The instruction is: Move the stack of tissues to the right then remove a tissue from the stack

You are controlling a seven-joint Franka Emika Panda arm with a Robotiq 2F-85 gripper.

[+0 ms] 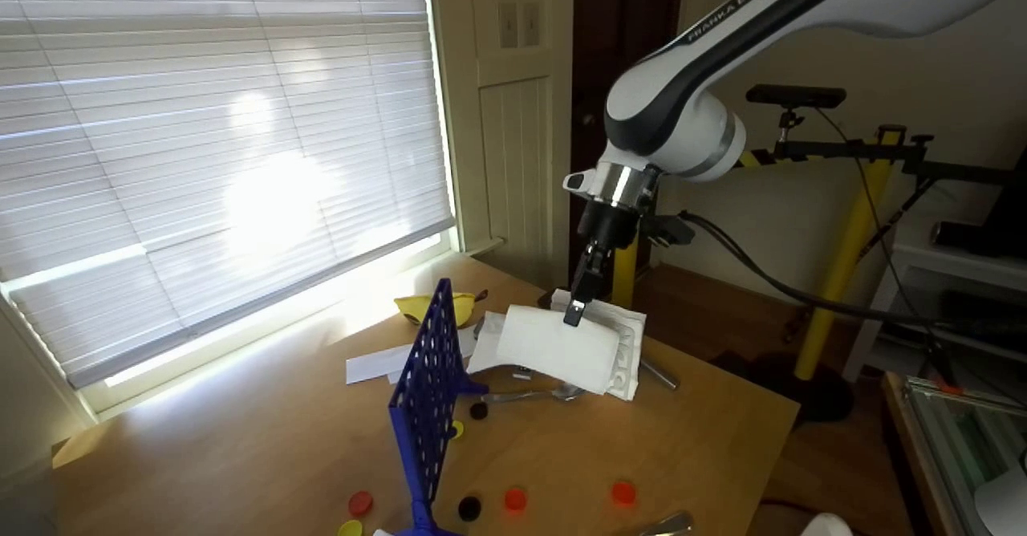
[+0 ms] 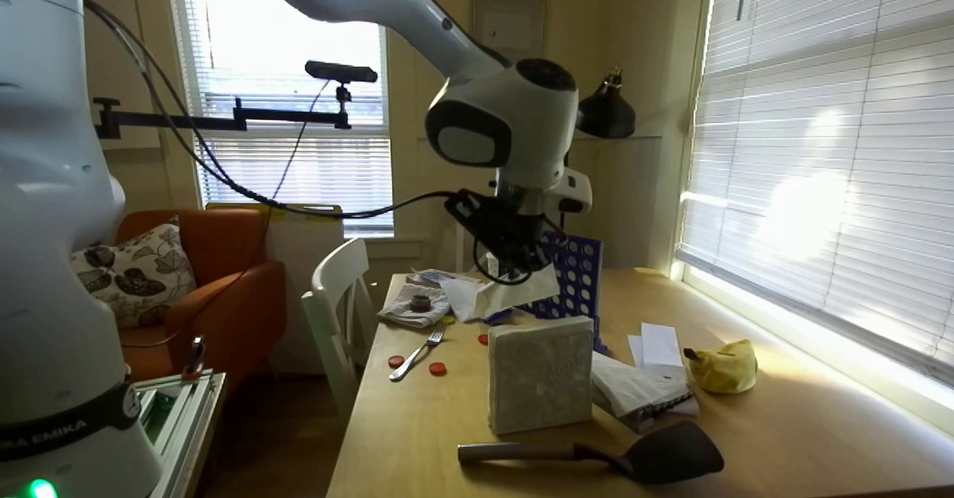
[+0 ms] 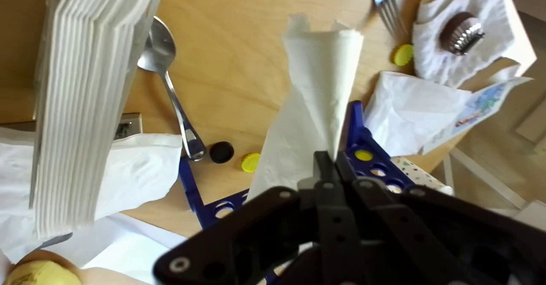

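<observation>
Wrist view: pincer (image 3: 334,159) low, right of centre, pressed tight on the tissue (image 3: 307,114), which fans up into mid-frame. Along the left side, edge-on and apart from both, the stack of tissues (image 3: 85,114). In an exterior view the stack of tissues (image 2: 540,379) stands upright on the table (image 2: 402,438), lower centre; pincer and tissue higher, farther back.

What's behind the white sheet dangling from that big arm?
In an exterior view, part of the stack of tissues shows behind the tissue, and a spatula handle pokes out beyond. Much of the stack's near side is covered and can't be seen.
</observation>
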